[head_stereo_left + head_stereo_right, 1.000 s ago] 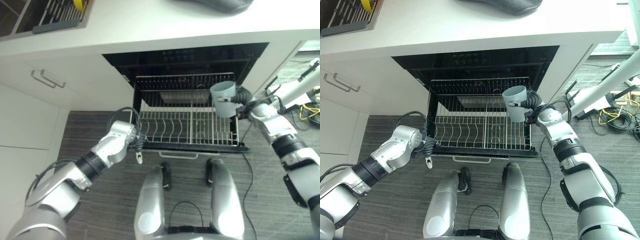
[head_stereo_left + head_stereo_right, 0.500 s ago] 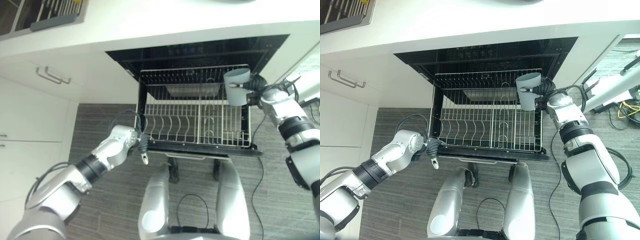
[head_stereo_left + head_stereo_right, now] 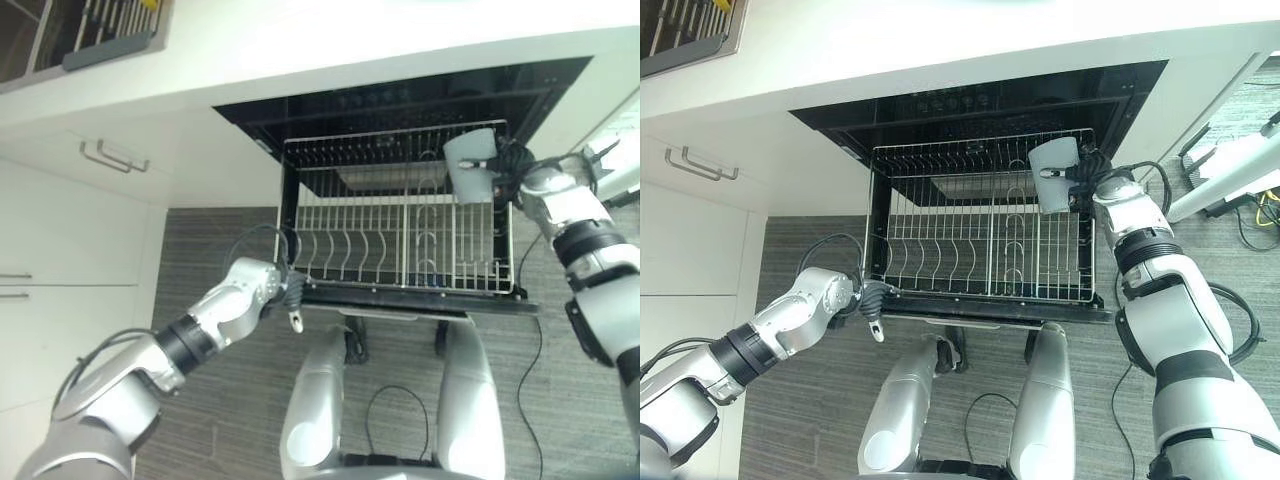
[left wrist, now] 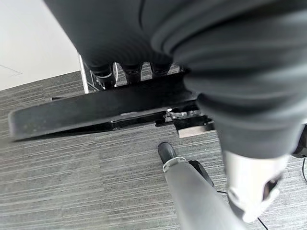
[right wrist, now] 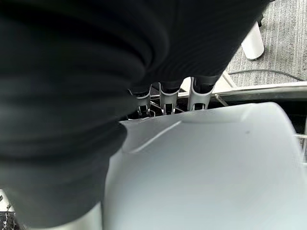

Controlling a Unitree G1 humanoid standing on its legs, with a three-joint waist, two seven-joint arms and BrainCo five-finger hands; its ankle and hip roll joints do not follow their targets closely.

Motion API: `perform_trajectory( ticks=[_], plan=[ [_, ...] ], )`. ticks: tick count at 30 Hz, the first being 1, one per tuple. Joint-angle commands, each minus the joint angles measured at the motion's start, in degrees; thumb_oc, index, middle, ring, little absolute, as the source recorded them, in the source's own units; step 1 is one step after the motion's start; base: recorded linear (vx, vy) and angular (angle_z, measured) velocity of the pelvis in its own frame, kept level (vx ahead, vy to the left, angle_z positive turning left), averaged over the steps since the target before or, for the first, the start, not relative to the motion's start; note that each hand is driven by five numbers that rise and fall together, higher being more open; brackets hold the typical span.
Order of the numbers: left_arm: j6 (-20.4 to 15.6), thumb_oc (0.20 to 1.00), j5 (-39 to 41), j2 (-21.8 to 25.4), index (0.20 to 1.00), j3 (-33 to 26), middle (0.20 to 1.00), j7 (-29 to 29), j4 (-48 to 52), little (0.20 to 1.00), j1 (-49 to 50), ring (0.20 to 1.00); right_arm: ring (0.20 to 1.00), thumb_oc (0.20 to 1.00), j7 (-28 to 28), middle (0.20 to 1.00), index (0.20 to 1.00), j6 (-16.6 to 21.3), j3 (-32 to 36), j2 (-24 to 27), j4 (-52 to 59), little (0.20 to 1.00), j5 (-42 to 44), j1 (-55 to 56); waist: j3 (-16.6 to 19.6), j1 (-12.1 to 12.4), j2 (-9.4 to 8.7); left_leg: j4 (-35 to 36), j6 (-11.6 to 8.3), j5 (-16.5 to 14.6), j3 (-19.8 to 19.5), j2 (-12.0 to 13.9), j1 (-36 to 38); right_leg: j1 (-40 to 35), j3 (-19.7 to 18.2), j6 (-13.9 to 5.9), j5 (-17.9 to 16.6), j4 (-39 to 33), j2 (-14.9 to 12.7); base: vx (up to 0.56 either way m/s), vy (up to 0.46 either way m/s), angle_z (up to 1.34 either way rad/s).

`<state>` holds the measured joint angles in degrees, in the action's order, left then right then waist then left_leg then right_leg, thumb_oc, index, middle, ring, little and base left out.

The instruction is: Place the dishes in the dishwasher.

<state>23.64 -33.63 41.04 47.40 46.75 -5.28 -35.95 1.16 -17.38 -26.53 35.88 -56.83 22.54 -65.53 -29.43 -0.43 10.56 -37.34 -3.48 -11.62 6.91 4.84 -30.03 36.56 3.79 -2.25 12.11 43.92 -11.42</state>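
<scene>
**Cup set down in the right rear of the pulled-out rack**

The right hand (image 3: pixel 1085 180) has its fingers spread open about a pale blue-grey cup (image 3: pixel 1054 174), tilted, with its mouth turned away from the robot, resting in the right rear corner of the wire rack (image 3: pixel 980 240); the right wrist view shows fingers (image 5: pixel 165 93) open about the cup's wall; the cup has been set down and is being let go. The rack stands drawn out of the dishwasher (image 3: pixel 970 105) under the white counter (image 3: pixel 940 45), its tines otherwise bare of dishes. The left hand (image 3: pixel 288 295) sits at the rack's front left corner; in its wrist view the fingers (image 4: pixel 127 72) hook over the dark front rail (image 4: pixel 96 108), apparently steadying it.

Risks, as judged from this pose: the cup rests close to the rack's right edge, so a release there may let it tip over the side wire onto the floor (image 3: pixel 220 400); let go while tilted, its rim may catch on an upright tine and lodge askew; should the left hand slacken, the rack could roll while the cup is let go and shift under it; a thin-walled cup released from one side may also slip within the fingers as they withdraw.
</scene>
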Motion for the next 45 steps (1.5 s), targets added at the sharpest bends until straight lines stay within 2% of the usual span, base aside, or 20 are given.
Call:
perform_trajectory(
  ticks=[1,6,10,13,14,17,18,21,22,23,24,25,26,29,34,36,37,39,44,45],
  plan=[
    [-1.67,1.0,7.63,-0.21,1.0,10.97,1.0,5.61,5.22,1.0,20.07,1.0,1.0,1.0,3.66,1.0,1.0,-1.6,1.27,1.84,-0.64,1.0,-0.15,-1.36,-0.37,1.1,-1.63,2.34,2.5,3.83,-2.07,-1.06,-5.06,0.2,2.07,1.87,-0.73,-4.28,1.06,0.0,0.0,0.0],
    [-0.66,1.0,8.1,0.12,1.0,9.43,1.0,2.92,6.42,1.0,21.19,1.0,1.0,1.0,6.45,1.0,1.0,-3.0,1.57,2.99,5.4,1.0,0.87,0.04,-0.37,0.35,-1.79,3.42,2.37,4.2,-1.4,-0.82,-4.34,-0.17,1.97,1.96,-0.83,-5.0,1.48,-0.01,0.019,-0.05],
    [-1.28,1.0,11.62,0.78,1.0,6.68,1.0,-5.48,8.31,1.0,22.12,1.0,1.0,1.0,8.21,1.0,1.0,-3.45,4.44,4.36,11.98,1.0,0.28,2.12,-0.37,-0.51,-2.07,4.51,2.36,4.72,-0.6,-0.46,-3.38,-0.81,1.63,1.85,-1.16,-5.96,2.07,0.0,0.006,-0.01],
    [-1.25,1.0,13.67,1.23,1.0,4.44,1.0,-8.89,10.4,1.0,22.86,1.0,1.0,1.0,9.14,1.0,1.0,-4.28,6.73,5.35,17.06,1.0,-0.07,4.35,-0.37,-1.05,-2.17,4.99,2.4,5.0,-0.21,-0.39,-2.84,-1.21,1.44,1.81,-1.37,-6.49,2.31,0.0,0.019,-0.04],
    [-2.19,1.0,15.56,1.58,1.0,2.73,1.0,-12.79,11.67,1.0,23.83,1.0,1.0,1.0,10.64,1.0,1.0,-4.07,8.56,5.85,20.2,1.0,0.27,6.14,-0.37,-1.41,-2.08,5.31,2.4,5.17,0.14,-0.29,-2.47,-1.48,1.27,1.81,-1.42,-6.79,2.44,0.0,0.032,-0.05],
    [-4.22,1.0,17.28,2.23,1.0,0.21,1.0,-18.76,13.46,1.0,24.83,1.0,1.0,1.0,12.22,1.0,1.0,-4.45,11.47,6.35,25.22,1.0,-0.19,8.96,-0.37,-1.89,-1.88,5.72,2.44,5.41,0.6,-0.19,-1.97,-1.87,0.98,1.8,-1.5,-7.21,2.6,-0.02,0.026,-0.13],
    [-7.12,1.0,18.9,2.67,1.0,-1.89,1.0,-22.68,15.23,1.0,26.05,1.0,1.0,1.0,12.45,1.0,1.0,-4.9,13.44,6.69,29.15,1.0,-0.51,11.12,-0.37,-2.1,-1.78,6.02,2.51,5.53,0.83,-0.2,-1.63,-2.17,0.84,1.82,-1.55,-7.52,2.73,-0.03,0.017,-0.1],
    [-10.03,1.0,21.7,3.0,1.0,-4.93,1.0,-29.09,18.41,1.0,27.72,1.0,1.0,1.0,12.83,1.0,1.0,-5.43,15.75,6.52,34.98,1.0,0.31,15.2,-0.37,-2.5,-1.69,6.59,2.5,5.82,1.36,-0.11,-1.05,-2.83,0.73,1.84,-1.82,-8.44,2.87,-0.03,0.013,-0.09],
    [-12.43,1.0,23.55,3.29,1.0,-7.29,1.0,-34.35,20.29,1.0,29.06,1.0,1.0,1.0,14.03,1.0,1.0,-4.56,17.37,6.12,38.42,1.0,1.95,18.24,-0.37,-2.65,-1.63,7.03,2.55,6.03,1.64,-0.05,-0.55,-3.38,0.63,1.81,-2.06,-9.1,2.94,-0.03,0.005,-0.15],
    [-14.31,1.0,24.71,3.37,1.0,-8.92,1.0,-38.52,21.39,1.0,29.84,1.0,1.0,1.0,15.46,1.0,1.0,-3.26,18.58,5.64,41.03,1.0,4.26,20.22,-0.37,-2.74,-1.61,7.3,2.61,6.14,1.74,-0.07,-0.29,-3.69,0.59,1.77,-2.18,-9.45,3.05,-0.03,-0.021,-0.1],
    [-18.19,1.0,28.25,3.74,1.0,-12.23,1.0,-43.79,23.42,1.0,31.22,1.0,1.0,1.0,18.69,1.0,1.0,-1.48,20.76,4.26,46.41,1.0,6.94,24.65,-0.37,-2.84,-1.81,7.81,2.62,6.28,1.91,-0.02,0.32,-4.45,0.56,1.62,-2.43,-10.21,3.2,-0.01,-0.032,-0.04],
    [-19.34,1.0,29.35,3.93,1.0,-13.17,1.0,-44.84,24.01,1.0,31.78,1.0,1.0,1.0,19.49,1.0,1.0,-0.95,21.44,3.72,47.98,1.0,7.58,26.17,-0.37,-2.86,-1.97,7.98,2.64,6.34,1.94,-0.01,0.55,-4.73,0.6,1.58,-2.54,-10.45,3.23,-0.02,-0.07,0.0],
    [-23.7,1.0,33.0,3.59,1.0,-17.98,1.0,-48.05,26.37,1.0,34.03,1.0,1.0,1.0,20.88,1.0,1.0,2.48,23.99,0.9,54.11,1.0,9.1,33.47,-0.37,-2.99,-2.23,8.58,2.77,6.53,2.08,-0.1,0.98,-5.45,0.71,1.47,-3.02,-11.43,3.47,-0.03,-0.071,-0.05],
    [-32.15,1.0,39.94,2.19,1.0,-26.11,1.0,-52.91,29.1,1.0,36.84,1.0,1.0,1.0,21.66,1.0,1.0,8.22,24.59,-5.36,63.31,1.0,5.77,46.02,-0.37,-3.36,-3.56,10.68,3.11,7.16,2.07,-0.43,2.37,-7.6,0.94,1.02,-4.48,-14.51,4.08,-0.06,-0.099,0.02],
    [-40.59,1.0,44.7,-1.73,1.0,-34.01,1.0,-57.64,29.47,1.0,35.16,1.0,1.0,1.0,17.71,1.0,1.0,12.72,24.55,-6.02,70.94,1.0,4.49,54.5,-0.36,-3.77,-6.93,16.04,2.98,8.14,2.64,-0.06,7.55,-14.14,1.39,0.06,-6.81,-22.3,5.6,-0.07,-0.1,-0.02],
    [-42.35,1.0,44.91,-2.82,1.0,-35.1,1.0,-59.11,29.16,1.0,34.14,1.0,1.0,1.0,17.13,1.0,1.0,14.12,24.88,-6.02,71.86,1.0,4.44,55.4,-0.22,-3.92,-7.59,17.61,2.84,8.39,2.89,-0.08,9.32,-15.83,1.4,-0.2,-7.23,-24.0,5.84,-0.06,-0.018,-0.01],
    [-44.85,1.0,44.46,-4.23,1.0,-36.81,1.0,-61.89,29.04,1.0,33.17,1.0,1.0,1.0,17.03,1.0,1.0,15.62,25.17,-6.28,72.9,1.0,4.57,56.22,0.73,-3.9,-8.33,19.03,2.64,8.38,3.21,-0.24,10.89,-17.35,1.37,-0.45,-7.55,-25.83,5.96,-0.07,0.017,-0.01],
    [-49.03,1.0,45.06,-5.87,1.0,-38.87,1.0,-61.4,29.15,1.0,32.56,1.0,1.0,1.0,16.74,1.0,1.0,16.73,25.96,-6.61,74.03,1.0,4.38,57.32,1.93,-3.74,-9.14,20.43,2.5,8.01,3.31,-0.72,12.72,-19.32,1.65,-0.82,-8.02,-28.17,5.64,-0.07,0.035,0.02],
    [-49.99,1.0,46.04,-8.43,1.0,-42.49,1.0,-60.43,29.17,1.0,32.3,1.0,1.0,1.0,16.12,1.0,1.0,18.74,28.65,-6.73,75.76,1.0,2.34,59.33,5.9,-3.13,-11.23,23.33,2.52,7.0,4.2,-1.74,17.78,-24.88,2.69,-2.34,-10.05,-33.37,4.11,-0.02,0.088,0.06],
    [-49.96,1.0,46.77,-8.66,1.0,-43.8,1.0,-59.51,29.11,1.0,32.79,1.0,1.0,1.0,15.63,1.0,1.0,19.29,29.96,-6.51,76.32,1.0,2.36,60.29,7.23,-2.84,-11.67,24.55,2.61,6.29,4.46,-2.14,19.95,-27.24,3.15,-3.27,-10.38,-34.8,3.56,0.0,0.104,0.02]
  ],
)
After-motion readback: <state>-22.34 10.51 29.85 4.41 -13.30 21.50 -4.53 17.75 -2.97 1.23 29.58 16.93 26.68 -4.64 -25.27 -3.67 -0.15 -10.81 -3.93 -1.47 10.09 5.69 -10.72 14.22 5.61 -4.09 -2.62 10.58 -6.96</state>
